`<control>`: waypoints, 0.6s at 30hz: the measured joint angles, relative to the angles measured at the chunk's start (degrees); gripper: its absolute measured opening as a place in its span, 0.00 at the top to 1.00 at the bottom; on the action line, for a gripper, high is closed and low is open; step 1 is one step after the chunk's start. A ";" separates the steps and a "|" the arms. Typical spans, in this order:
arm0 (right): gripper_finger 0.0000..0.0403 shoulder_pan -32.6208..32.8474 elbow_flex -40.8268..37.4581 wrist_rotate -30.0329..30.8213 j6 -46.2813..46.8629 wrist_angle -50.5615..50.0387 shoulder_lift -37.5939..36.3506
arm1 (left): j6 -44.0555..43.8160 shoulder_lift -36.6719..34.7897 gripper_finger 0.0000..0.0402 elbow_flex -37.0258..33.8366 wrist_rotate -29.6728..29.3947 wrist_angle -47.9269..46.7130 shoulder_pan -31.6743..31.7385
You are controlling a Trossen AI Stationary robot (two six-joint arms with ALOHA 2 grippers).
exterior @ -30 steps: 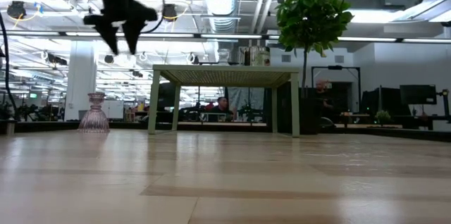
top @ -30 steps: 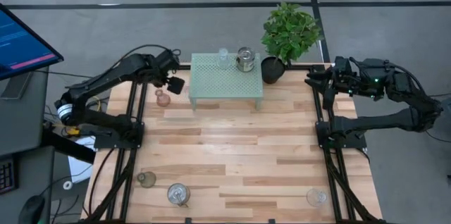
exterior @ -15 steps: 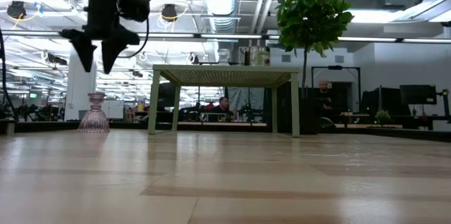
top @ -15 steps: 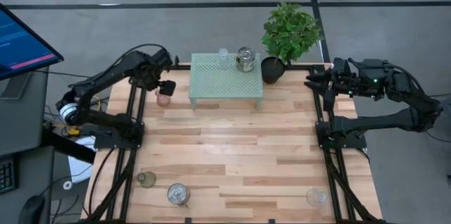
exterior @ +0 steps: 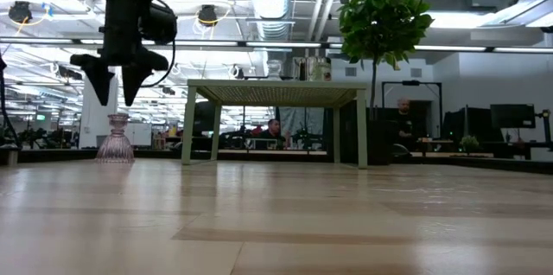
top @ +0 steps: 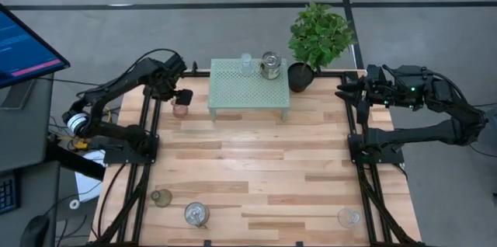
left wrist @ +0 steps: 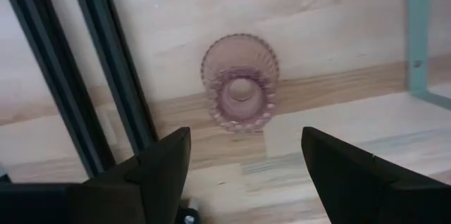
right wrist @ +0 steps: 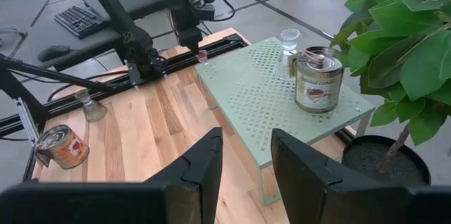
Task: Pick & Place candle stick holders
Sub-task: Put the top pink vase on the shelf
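- At the far left corner of the desk point(top: 256, 169), the left gripper point(exterior: 115, 95) hangs directly above the pinkish glass holder point(left wrist: 239, 84), jaws spread wide and empty.
- The pink holder stands upright on the wood, just beside the mint-green stand point(top: 249, 85).
- On that stand sit a clear glass holder point(right wrist: 289, 42) and a silvery jar holder point(right wrist: 318, 79).
- Off the desk's far right edge, the right gripper point(right wrist: 246, 164) waits, jaws apart, holding nothing.

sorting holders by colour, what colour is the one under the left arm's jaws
Pinkish ribbed glass holder; clearest in the left wrist view.
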 joint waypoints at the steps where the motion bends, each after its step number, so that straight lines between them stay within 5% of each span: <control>1: 0.72 0.00 0.00 -0.23 -0.01 -0.01 0.00 | 0.01 0.02 0.33 -0.22 0.06 0.09 0.37; 18: 0.72 0.00 0.00 -1.26 -0.43 -0.02 0.00 | 0.96 0.04 0.33 -4.74 2.03 8.37 0.91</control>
